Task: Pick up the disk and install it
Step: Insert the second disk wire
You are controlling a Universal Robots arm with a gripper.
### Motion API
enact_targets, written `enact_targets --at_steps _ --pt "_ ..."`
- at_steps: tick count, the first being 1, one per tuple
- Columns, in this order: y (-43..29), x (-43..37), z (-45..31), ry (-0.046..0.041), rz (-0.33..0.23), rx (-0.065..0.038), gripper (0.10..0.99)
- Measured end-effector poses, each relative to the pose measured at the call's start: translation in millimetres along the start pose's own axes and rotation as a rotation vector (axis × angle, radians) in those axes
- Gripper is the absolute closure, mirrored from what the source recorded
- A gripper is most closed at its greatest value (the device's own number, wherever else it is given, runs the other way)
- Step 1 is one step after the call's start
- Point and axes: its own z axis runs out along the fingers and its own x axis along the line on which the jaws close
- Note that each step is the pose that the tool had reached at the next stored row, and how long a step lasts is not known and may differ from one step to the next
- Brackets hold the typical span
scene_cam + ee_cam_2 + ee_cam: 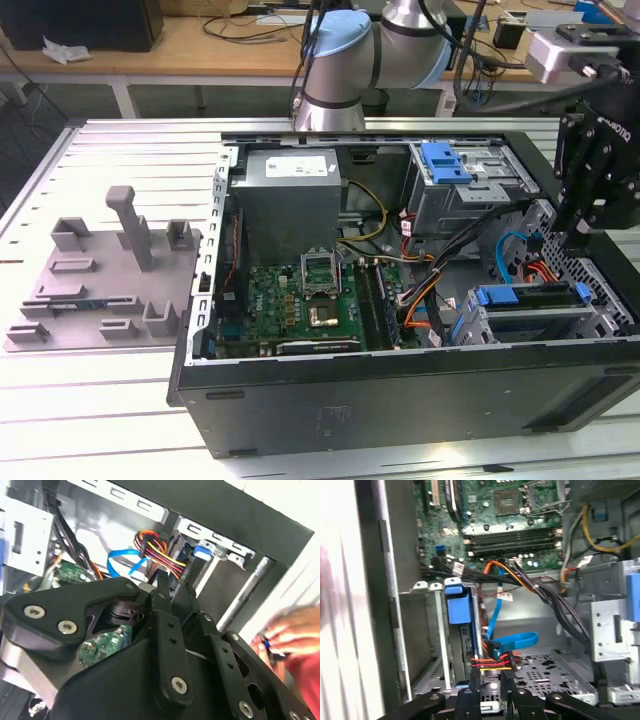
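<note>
1. A grey plastic fixture plate (100, 285) lay on the slatted table at the exterior view's left
2. Beside it stood the open black computer case (330, 395), green motherboard (300, 300) exposed
3. The silver disk with its blue carrier rail (520, 297) sat slotted in the metal drive cage near the case's right end
4. The black gripper (491, 680) hung just above and beside that disk, its fingers slightly apart, pinching nothing
</note>
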Motion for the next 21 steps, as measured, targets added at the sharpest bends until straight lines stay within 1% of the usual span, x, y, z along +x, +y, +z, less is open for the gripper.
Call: enact_targets --at_steps 1,2,3,4,5,6,7,8,9,11,15,18,20,21 --pt "0.1 -2.7 -0.1 0.0128 -0.001 -0.002 0.784" --pt "0.1 -5.6 -0.2 0.0222 -0.001 -0.004 0.784" --pt "0.3 -9.5 -0.2 0.0347 -0.002 -0.006 0.784" --pt "0.5 -15.1 -0.4 0.0554 -0.003 -0.010 0.784" --pt "0.8 -18.5 -0.5 0.0783 -0.005 -0.016 0.784" --pt "0.8 -18.9 -0.4 0.0880 -0.005 -0.021 0.784" --pt "0.9 -18.9 -0.1 0.0949 -0.006 -0.025 0.784" --pt "1.0 -19.2 0.9 0.1046 -0.007 -0.030 0.784" --pt "1.1 -19.5 2.1 0.1076 -0.007 -0.031 0.784" --pt "1.3 -21.3 4.5 0.1106 -0.008 -0.032 0.784" --pt "2.1 -25.5 6.5 0.1118 -0.008 -0.033 0.784" --pt "2.9 -28.9 7.7 0.1147 -0.008 -0.035 0.784" --pt "3.2 -29.8 8.7 0.1203 -0.009 -0.040 0.784" --pt "3.3 -30.6 9.4 0.1256 -0.010 -0.044 0.784"
